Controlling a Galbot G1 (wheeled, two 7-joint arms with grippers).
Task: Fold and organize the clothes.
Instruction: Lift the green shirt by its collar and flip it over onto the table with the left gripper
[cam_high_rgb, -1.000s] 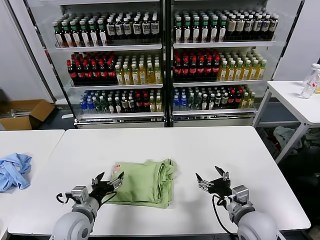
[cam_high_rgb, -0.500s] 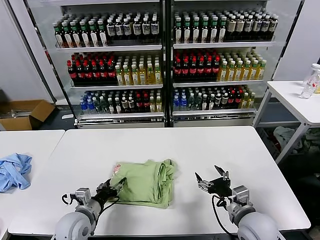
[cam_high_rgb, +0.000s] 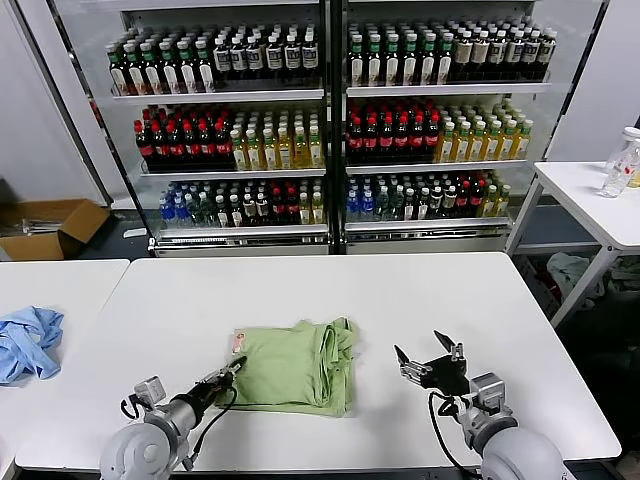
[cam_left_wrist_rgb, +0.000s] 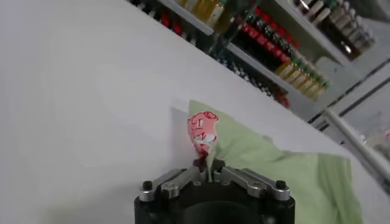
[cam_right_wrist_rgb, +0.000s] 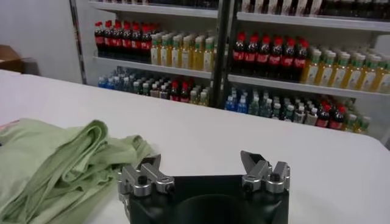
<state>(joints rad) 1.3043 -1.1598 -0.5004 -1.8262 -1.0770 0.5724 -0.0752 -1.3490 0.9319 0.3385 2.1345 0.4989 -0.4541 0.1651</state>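
Observation:
The light green polo shirt (cam_high_rgb: 295, 367) lies folded in a bundle on the white table (cam_high_rgb: 330, 290), with its red-and-white graphic (cam_high_rgb: 237, 337) showing at its left edge. My left gripper (cam_high_rgb: 232, 371) is at the shirt's left edge and is shut on a fold of the shirt fabric (cam_left_wrist_rgb: 210, 159) just below the graphic (cam_left_wrist_rgb: 203, 126). My right gripper (cam_high_rgb: 432, 362) is open and empty above the table, to the right of the shirt. The shirt's bunched right edge (cam_right_wrist_rgb: 67, 164) shows in the right wrist view beside that gripper (cam_right_wrist_rgb: 204, 173).
A light blue garment (cam_high_rgb: 28, 343) lies on the adjoining table at the left. Drink coolers (cam_high_rgb: 330, 120) stand behind the table. A side table with a bottle (cam_high_rgb: 620, 165) is at far right. A cardboard box (cam_high_rgb: 45, 228) sits on the floor at left.
My left gripper was open beside the shirt's left edge; it has closed on the fabric there. The right gripper has hardly moved.

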